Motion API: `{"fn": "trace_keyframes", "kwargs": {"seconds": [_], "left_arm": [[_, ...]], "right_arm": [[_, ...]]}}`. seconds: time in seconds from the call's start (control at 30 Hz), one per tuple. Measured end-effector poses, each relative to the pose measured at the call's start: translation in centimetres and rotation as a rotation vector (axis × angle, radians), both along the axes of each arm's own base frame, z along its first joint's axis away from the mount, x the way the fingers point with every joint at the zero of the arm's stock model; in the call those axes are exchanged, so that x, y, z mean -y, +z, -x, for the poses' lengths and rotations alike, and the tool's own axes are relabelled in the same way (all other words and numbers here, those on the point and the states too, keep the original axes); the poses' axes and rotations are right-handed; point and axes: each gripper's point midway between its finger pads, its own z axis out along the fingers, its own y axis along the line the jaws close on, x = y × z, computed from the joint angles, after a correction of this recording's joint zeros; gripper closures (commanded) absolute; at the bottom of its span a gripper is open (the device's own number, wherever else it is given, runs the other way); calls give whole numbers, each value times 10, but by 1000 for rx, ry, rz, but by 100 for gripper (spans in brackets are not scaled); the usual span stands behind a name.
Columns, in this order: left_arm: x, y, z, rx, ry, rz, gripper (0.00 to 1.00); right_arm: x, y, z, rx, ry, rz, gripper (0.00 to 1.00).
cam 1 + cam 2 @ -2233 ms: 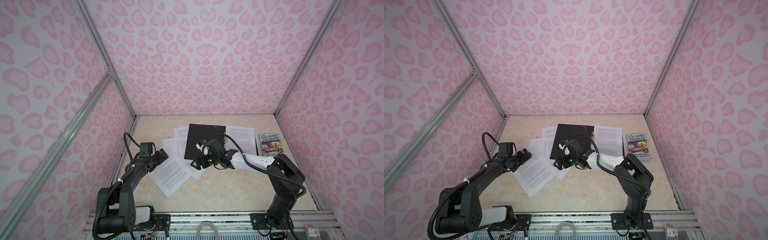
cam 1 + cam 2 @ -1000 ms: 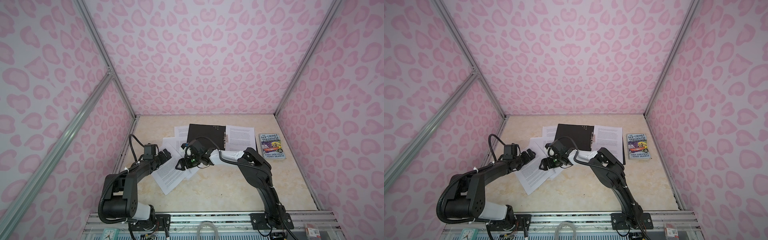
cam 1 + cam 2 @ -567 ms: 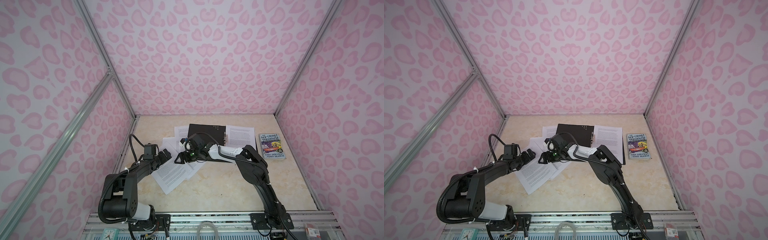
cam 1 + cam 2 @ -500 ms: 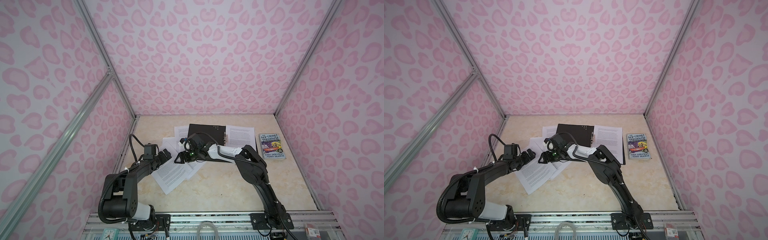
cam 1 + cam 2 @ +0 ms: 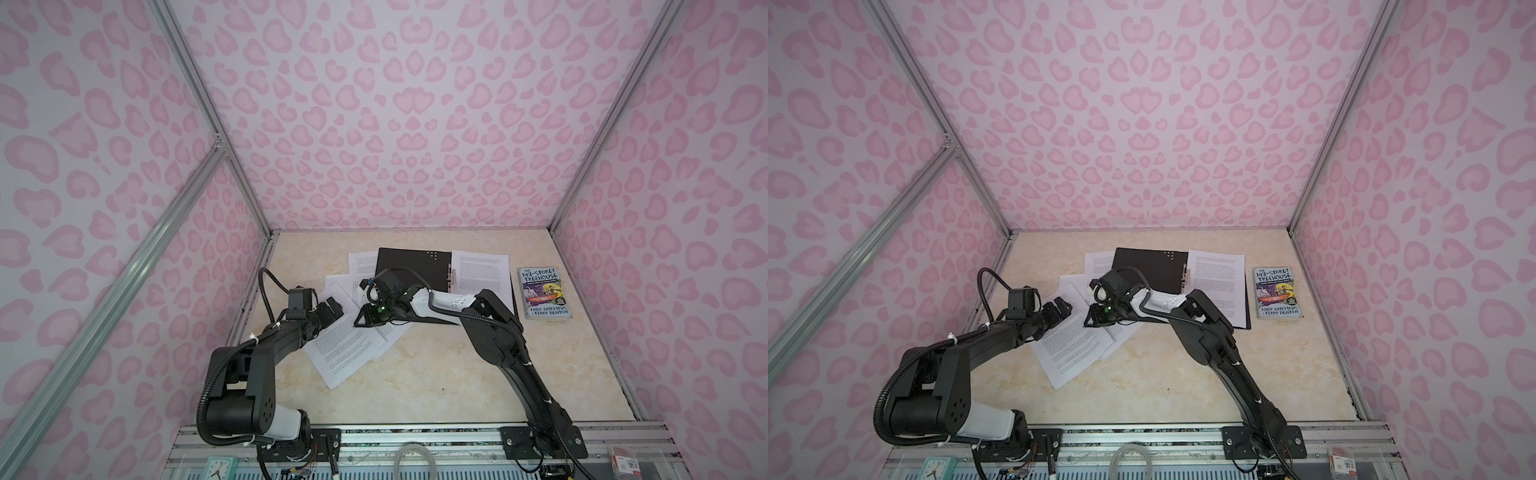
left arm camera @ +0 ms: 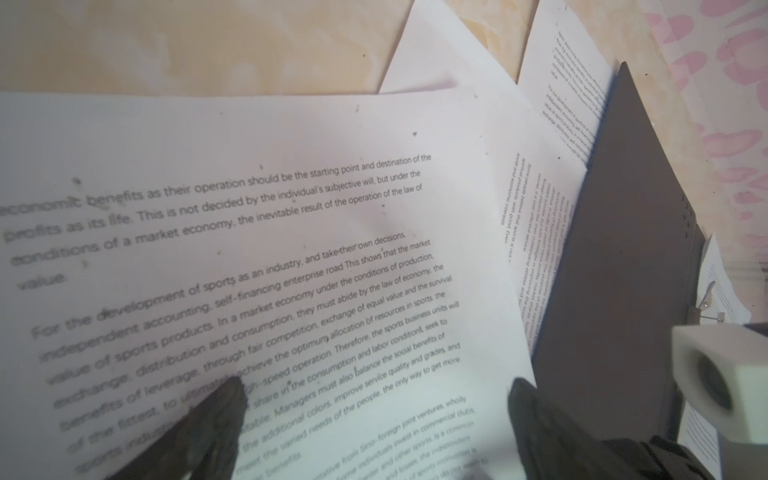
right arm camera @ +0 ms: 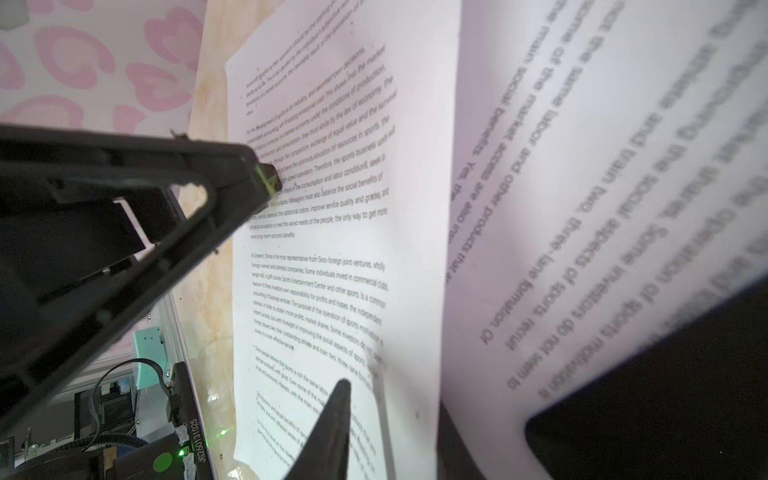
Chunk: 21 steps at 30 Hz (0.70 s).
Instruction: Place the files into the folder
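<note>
The near part of the table (image 5: pixel 415 386) is bare. Left of centre the files (image 5: pixel 345 345) lie fanned (one begins "For the development of sports"). Above them the left gripper (image 5: pixel 332 306) is wide open and holds nothing. The right gripper (image 5: pixel 365 322) is at a sheet's edge, and I cannot tell its grip. Behind lies the folder (image 5: pixel 411 262), open with its black inside up. Beside it is a book (image 5: pixel 544 297), "143-STOREY TREEHOUSE".

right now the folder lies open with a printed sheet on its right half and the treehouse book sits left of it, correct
No. The Treehouse book sits right of the folder, not left; both top views show it. The folder does lie open, with a printed sheet on its right half.
</note>
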Motion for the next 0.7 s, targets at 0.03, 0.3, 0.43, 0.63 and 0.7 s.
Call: {"fn": "trace_keyframes", "kwargs": {"seconds": [0.03, 0.3, 0.43, 0.63, 0.7], "left_arm": [[0, 0, 0, 0, 1, 0, 0], [0, 0, 0, 0, 2, 4, 0], [0, 0, 0, 1, 2, 4, 0], [4, 3, 1, 6, -9, 25, 0], [8, 4, 5, 5, -18, 48, 0]], "right_arm": [[-1, 0, 0, 2, -1, 0, 78], [-8, -3, 1, -12, -8, -7, 81], [-9, -2, 1, -18, -13, -10, 91], [-9, 1, 1, -25, -22, -11, 100], [-8, 11, 1, -19, -23, -17, 100]]}}
